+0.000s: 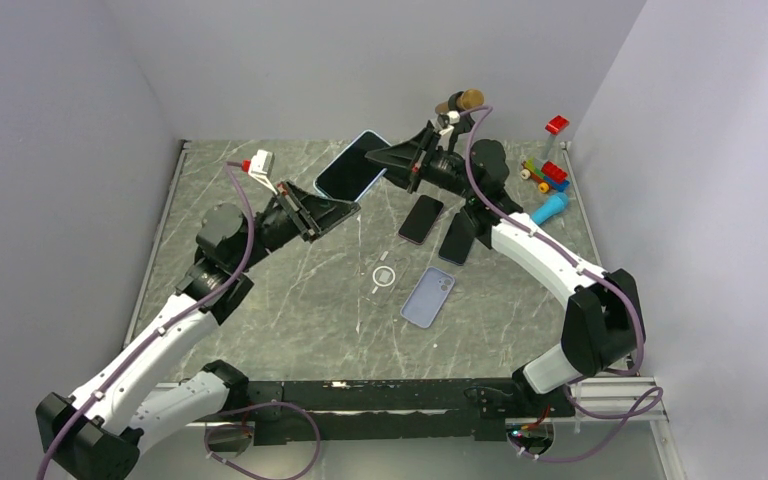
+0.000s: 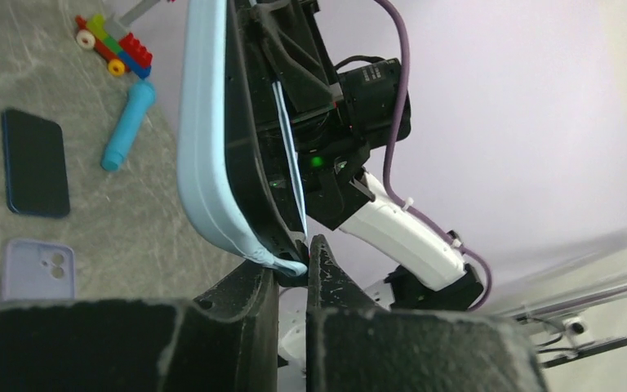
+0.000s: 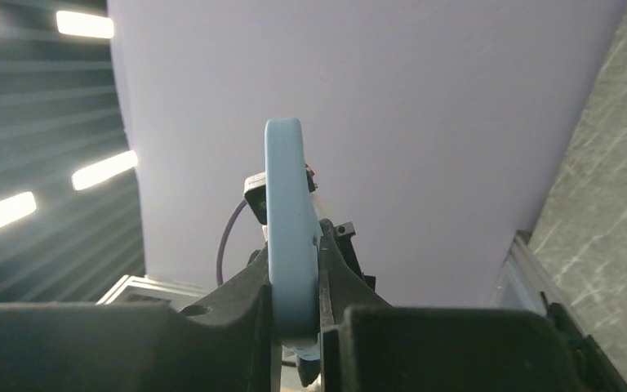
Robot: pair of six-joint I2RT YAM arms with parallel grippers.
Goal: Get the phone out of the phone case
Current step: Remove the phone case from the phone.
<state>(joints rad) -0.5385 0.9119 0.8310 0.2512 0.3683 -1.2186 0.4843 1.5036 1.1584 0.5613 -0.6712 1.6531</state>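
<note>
Both arms are up at the table's (image 1: 290, 300) 12 o'clock end; between them the phone (image 1: 348, 168), dark screen showing, sits inside its light-blue case (image 2: 200, 171), tilted and held up off the marble. Left gripper (image 2: 294, 268) is at the case's 5 o'clock corner, jaws closed tight on the blue lip; right gripper (image 3: 295, 322) is on the 2 o'clock side, jaws clamped across the case's edge; the case is not off the phone yet. Down on the table, two dark phones (image 1: 420, 219) lie side by side at 3 o'clock from centre; a lilac case (image 1: 428, 297) lies near them at 6 o'clock, with a white ring (image 1: 384, 276) just beside it at 9 o'clock; toy bricks (image 1: 550, 175) and a blue tube (image 1: 550, 208) sit out toward 2 o'clock.
</note>
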